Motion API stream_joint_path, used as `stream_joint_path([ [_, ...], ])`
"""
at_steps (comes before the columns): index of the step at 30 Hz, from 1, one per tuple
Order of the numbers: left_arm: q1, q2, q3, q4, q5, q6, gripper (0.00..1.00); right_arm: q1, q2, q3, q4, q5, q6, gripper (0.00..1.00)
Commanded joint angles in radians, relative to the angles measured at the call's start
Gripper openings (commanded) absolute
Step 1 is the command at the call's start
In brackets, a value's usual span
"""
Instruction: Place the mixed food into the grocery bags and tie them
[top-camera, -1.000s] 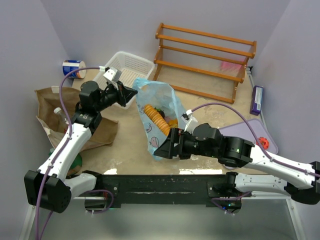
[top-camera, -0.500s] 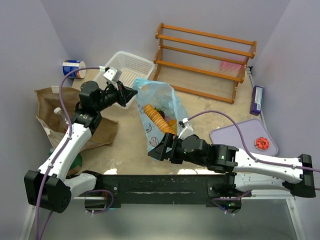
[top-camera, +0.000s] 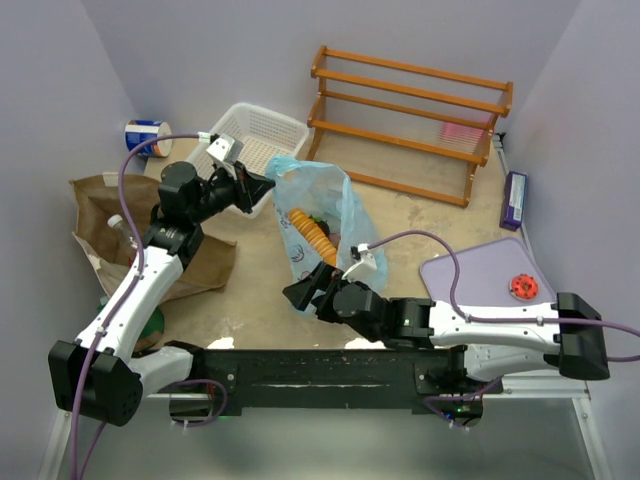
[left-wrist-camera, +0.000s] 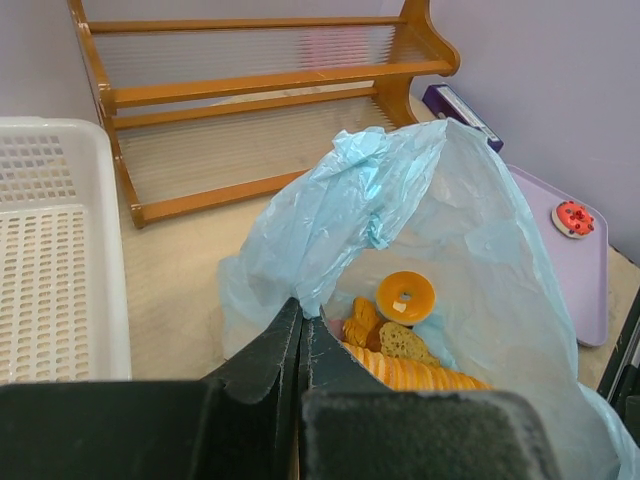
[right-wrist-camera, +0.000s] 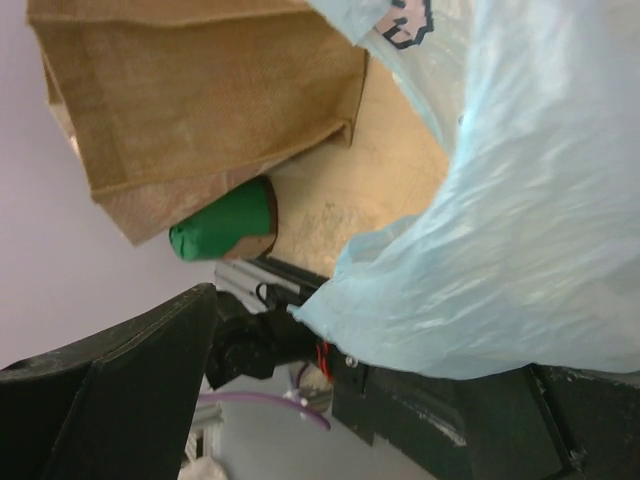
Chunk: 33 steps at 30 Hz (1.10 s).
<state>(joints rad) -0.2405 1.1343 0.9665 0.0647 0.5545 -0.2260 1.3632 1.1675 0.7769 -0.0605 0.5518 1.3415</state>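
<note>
Light blue plastic bag (top-camera: 322, 195) mid-table, left gripper (top-camera: 264, 188) clenched on its rim; inside, ridged orange toy (top-camera: 312, 236), bread slice (left-wrist-camera: 405, 343), orange disc (left-wrist-camera: 405, 296); right gripper (top-camera: 303, 293) spread wide at its near corner; brown paper bag (top-camera: 98, 200) at left, clear bottle (top-camera: 120, 230) poking out

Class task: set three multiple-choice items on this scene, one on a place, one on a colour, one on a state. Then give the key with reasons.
1. Where does the white basket stand?
A. left of the wooden rack
B. on the rack's top shelf
C. right of the rack

2. What colour is the plastic bag?
A. red
B. light blue
C. black

3. How is the left gripper?
A. wide open, empty
B. shut on the plastic bag's rim
C. shut on nothing

Key:
1 A, the basket sits by the rack's left end.
2 B, the film is pale blue.
3 B, the closed fingers pinch the bag's edge.
</note>
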Motion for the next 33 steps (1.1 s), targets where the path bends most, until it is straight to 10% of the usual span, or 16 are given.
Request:
stream_joint_path([
  [1, 0.003, -0.021, -0.014, 0.047, 0.018, -0.016, 0.0, 0.01, 0.03, 0.028, 0.071, 0.201, 0.048, 0.93],
  [10, 0.001, -0.022, -0.014, 0.047, 0.019, -0.015, 0.0, 0.013, 0.124, 0.151, -0.073, 0.361, 0.081, 0.76],
  [14, 0.003, -0.025, -0.009, 0.041, 0.019, -0.009, 0.0, 0.013, 0.08, 0.202, -0.148, 0.418, 0.026, 0.29],
  [19, 0.001, -0.087, 0.004, 0.047, -0.004, -0.006, 0.0, -0.004, -0.021, 0.326, -0.163, 0.487, -0.316, 0.0],
  [33, -0.005, -0.243, 0.066, -0.003, 0.059, -0.154, 0.0, -0.593, 0.007, 0.552, -0.309, -0.209, -0.656, 0.0],
])
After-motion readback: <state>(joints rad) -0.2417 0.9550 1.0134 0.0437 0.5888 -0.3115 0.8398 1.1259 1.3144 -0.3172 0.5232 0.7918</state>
